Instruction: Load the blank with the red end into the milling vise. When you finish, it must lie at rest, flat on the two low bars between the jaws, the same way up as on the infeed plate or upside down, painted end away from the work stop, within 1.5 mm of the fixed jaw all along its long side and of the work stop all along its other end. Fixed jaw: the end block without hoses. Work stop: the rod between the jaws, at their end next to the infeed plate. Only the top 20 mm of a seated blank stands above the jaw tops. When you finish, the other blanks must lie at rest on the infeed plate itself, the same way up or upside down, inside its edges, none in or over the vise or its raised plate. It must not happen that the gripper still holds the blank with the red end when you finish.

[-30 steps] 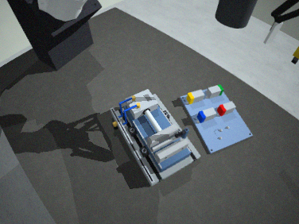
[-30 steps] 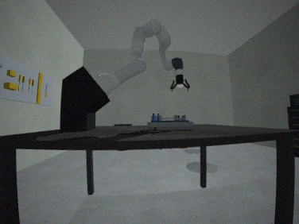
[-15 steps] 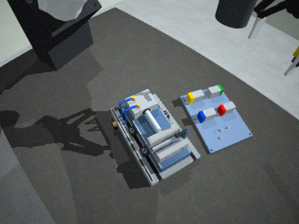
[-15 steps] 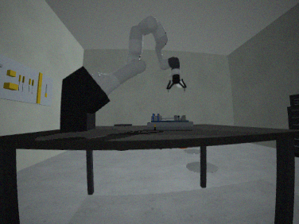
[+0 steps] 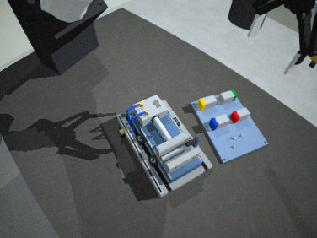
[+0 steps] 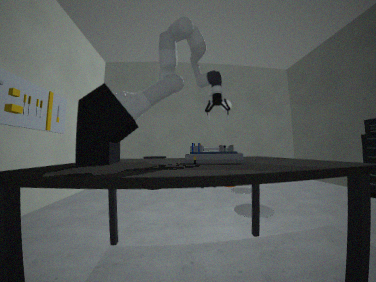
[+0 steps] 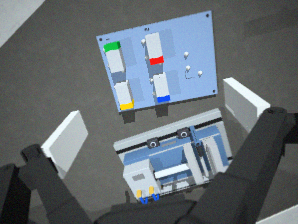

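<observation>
One dark table [image 5: 76, 190] is seen in a pale-walled room, with a wall board of hanging tools at the side. One black pedestal [image 6: 97, 132] carries the arm. One milling vise [image 5: 162, 141] is set beside one blue infeed plate [image 5: 249, 141]. Four blanks are counted on the plate: green-ended [image 7: 114, 59], yellow-ended [image 7: 124, 94], blue-ended [image 7: 161, 87], and the red-ended blank [image 7: 154, 49], at the plate's far side from the vise. The gripper [image 6: 217, 107] is held high above, fully spread and empty.
</observation>
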`<state>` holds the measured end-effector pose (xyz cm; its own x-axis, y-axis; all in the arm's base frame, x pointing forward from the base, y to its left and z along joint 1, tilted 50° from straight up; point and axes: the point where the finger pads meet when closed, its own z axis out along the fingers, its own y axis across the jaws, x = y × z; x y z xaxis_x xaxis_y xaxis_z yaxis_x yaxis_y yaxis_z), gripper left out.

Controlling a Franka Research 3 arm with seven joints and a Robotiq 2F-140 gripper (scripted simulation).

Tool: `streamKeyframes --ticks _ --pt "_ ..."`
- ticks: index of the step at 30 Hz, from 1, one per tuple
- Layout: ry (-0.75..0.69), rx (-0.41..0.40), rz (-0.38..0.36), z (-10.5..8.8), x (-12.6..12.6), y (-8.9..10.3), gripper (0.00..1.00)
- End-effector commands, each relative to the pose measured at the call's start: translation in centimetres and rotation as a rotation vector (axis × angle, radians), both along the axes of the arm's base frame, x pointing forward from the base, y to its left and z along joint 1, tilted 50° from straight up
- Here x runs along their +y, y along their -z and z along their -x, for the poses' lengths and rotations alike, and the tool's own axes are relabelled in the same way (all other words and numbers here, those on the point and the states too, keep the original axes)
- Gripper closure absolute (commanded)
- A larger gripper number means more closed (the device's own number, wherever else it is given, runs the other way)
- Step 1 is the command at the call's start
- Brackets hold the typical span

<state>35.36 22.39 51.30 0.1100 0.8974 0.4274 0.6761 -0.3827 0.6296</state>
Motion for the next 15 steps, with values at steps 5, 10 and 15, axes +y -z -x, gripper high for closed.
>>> streamKeyframes --ticks 5,10,15 --pt "0.010 -0.008 -0.019 1.4 -0.8 1.6 0.00" --pt "0.010 -0.008 -0.019 1.4 -0.8 1.6 0.00" --pt "0.008 -0.008 -0.014 2.7 -1.5 3.3 0.00"
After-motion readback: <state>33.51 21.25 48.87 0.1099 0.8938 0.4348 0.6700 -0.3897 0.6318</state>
